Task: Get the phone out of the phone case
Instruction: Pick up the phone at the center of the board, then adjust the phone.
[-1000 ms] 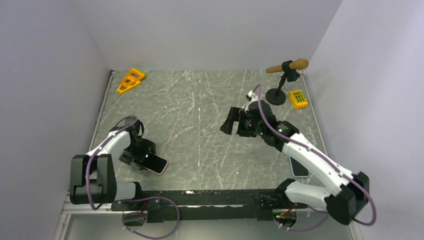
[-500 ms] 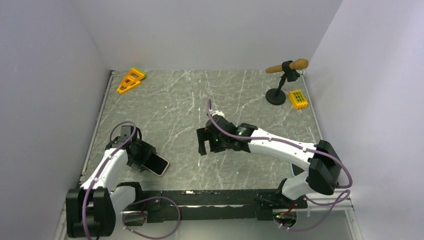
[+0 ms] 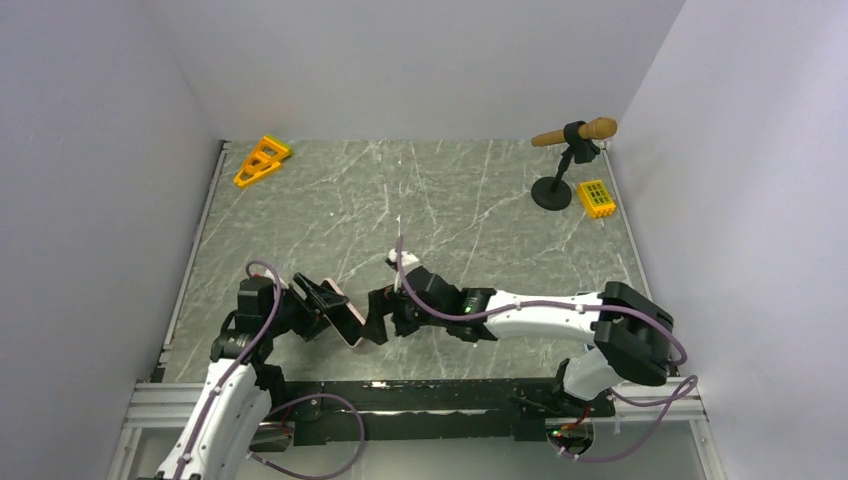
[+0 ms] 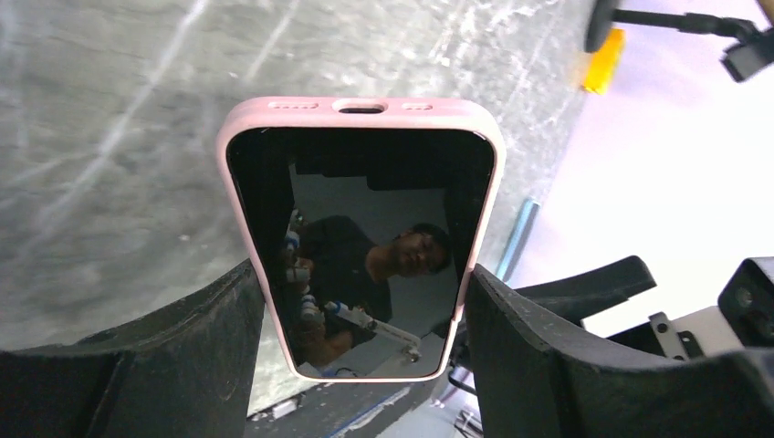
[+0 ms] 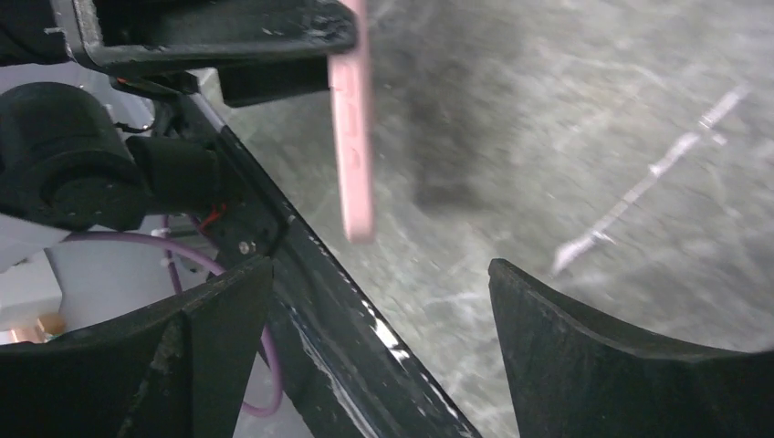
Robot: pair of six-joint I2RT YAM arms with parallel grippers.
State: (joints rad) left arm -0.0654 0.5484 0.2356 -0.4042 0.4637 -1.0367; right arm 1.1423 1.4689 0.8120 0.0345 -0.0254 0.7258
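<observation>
Left arm swung in from the left edge and lifted the phone [image 3: 343, 315] off the table [image 3: 450, 200]; right arm folded back from the upper right and now reaches leftward along the bottom of the top view.

- Left gripper [image 3: 320, 300]: clamped on the pink phone case [image 4: 245, 123], one finger on each long side. Wrist view shows both fingers [image 4: 196, 347] against the case edges.
- Phone is clear of the table, lower left-centre of the top view, tilted. It sits fully inside the case; pink rim wraps the dark screen on all visible sides. Port cutouts are on the end facing the left wrist camera.
- Right gripper [image 3: 378, 318]: jaws spread wide, gripping nothing. It sits just right of the phone in the top view. Contact from that view: cannot tell.
- Right wrist view: case seen edge-on in the upper middle of the frame, ahead of the fingers, with a blurred shadow on the table behind it.
- Orange frame piece [image 3: 262, 160] at the table's upper left. Stand with wooden handle [image 3: 572, 140] and yellow block [image 3: 596, 197] at the upper right, well apart from both arms.
</observation>
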